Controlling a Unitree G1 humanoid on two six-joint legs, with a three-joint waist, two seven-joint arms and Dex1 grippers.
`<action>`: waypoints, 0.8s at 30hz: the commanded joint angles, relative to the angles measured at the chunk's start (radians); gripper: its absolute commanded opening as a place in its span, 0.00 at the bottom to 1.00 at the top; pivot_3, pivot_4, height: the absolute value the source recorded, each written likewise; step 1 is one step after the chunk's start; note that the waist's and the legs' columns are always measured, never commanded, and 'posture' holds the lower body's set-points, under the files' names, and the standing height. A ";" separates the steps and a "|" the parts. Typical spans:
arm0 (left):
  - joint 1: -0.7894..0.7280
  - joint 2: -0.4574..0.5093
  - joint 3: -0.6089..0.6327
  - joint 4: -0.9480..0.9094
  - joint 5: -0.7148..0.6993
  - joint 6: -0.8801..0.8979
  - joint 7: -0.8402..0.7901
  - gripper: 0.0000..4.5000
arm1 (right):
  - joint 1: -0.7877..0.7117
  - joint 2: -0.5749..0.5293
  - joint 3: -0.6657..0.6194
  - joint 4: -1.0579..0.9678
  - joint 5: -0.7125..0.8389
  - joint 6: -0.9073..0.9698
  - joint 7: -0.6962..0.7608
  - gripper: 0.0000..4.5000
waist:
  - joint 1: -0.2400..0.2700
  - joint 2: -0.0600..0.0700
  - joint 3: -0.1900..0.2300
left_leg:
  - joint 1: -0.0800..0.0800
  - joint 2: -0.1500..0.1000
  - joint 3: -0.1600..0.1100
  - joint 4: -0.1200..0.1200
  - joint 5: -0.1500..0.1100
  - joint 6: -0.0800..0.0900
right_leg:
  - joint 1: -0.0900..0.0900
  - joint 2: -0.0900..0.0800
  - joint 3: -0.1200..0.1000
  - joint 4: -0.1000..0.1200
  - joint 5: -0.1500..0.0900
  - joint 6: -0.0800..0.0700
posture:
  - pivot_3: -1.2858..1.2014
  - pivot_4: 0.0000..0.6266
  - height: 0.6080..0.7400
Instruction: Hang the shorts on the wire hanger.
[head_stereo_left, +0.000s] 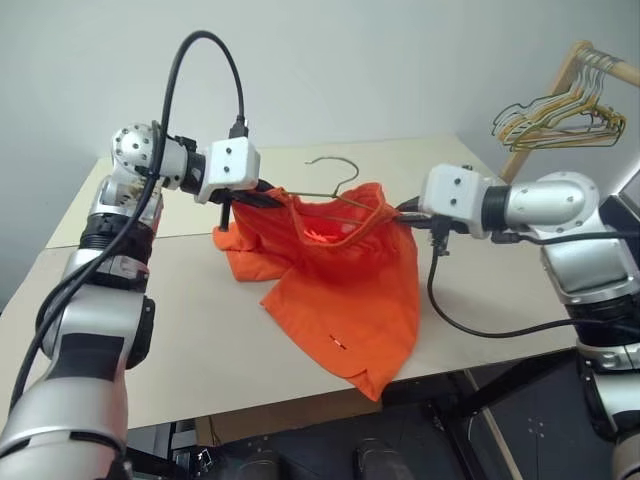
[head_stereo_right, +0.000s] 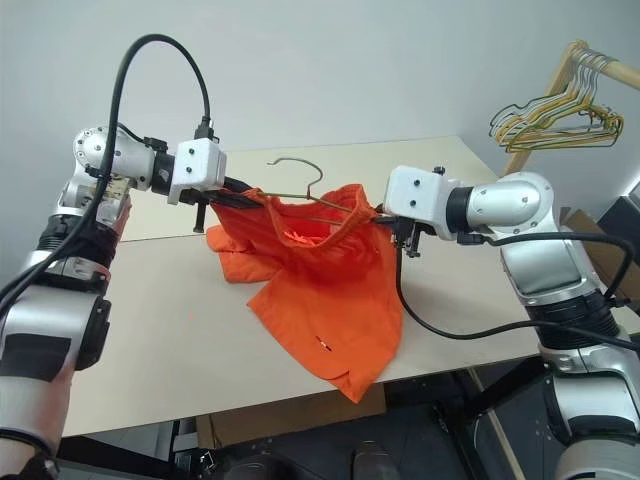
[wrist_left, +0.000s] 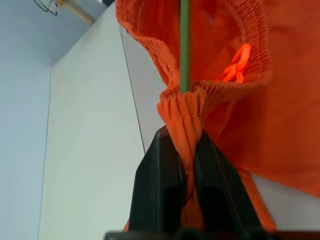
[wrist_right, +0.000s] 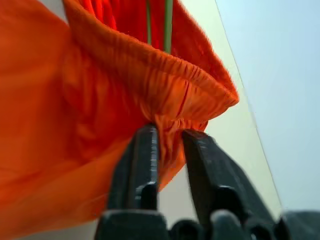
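Note:
The bright orange shorts (head_stereo_left: 345, 280) hang spread between my two grippers above the table, their lower part draped over the tabletop and past its front edge. The thin dark wire hanger (head_stereo_left: 340, 172) sits inside the waistband with its hook sticking up behind the fabric; its wire (wrist_left: 184, 45) runs into the gathered band. My left gripper (wrist_left: 184, 137) is shut on a pinched fold of the waistband at the left end. At the right end, my right gripper (wrist_right: 170, 132) has its fingers parted, and a fold of waistband lies between them against one finger.
The beige table (head_stereo_left: 200, 330) runs under the shorts, its front edge close to me. A wooden rack (head_stereo_left: 545, 110) at the back right carries a bunch of pale wire hangers (head_stereo_left: 560, 120). Black cables loop from both wrists.

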 joint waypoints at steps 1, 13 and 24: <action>-0.012 -0.006 0.040 -0.041 -0.028 0.016 0.008 0.00 | -0.007 0.009 -0.035 0.000 0.025 0.023 0.009 0.42 | 0.000 0.000 0.000 | 0.000 0.000 0.000 0.000 0.000 0.000 | 0.000 0.000 0.000 0.000 0.000 0.000 | 0.48 0.00 1.00; 0.018 -0.013 0.029 -0.069 -0.014 0.012 -0.036 0.00 | 0.020 0.062 -0.077 -0.007 0.118 0.105 0.018 0.42 | -0.003 0.000 0.000 | 0.000 0.000 -0.001 0.000 0.000 0.000 | 0.000 0.000 0.000 0.000 0.000 0.000 | 0.48 0.00 1.00; 0.027 -0.039 0.052 -0.114 -0.058 0.061 -0.055 0.00 | 0.043 0.096 -0.055 -0.034 0.140 0.100 0.028 0.42 | -0.003 0.000 0.000 | 0.001 0.000 -0.001 0.000 0.000 0.000 | 0.001 0.000 0.000 0.001 0.000 0.000 | 0.48 0.00 1.00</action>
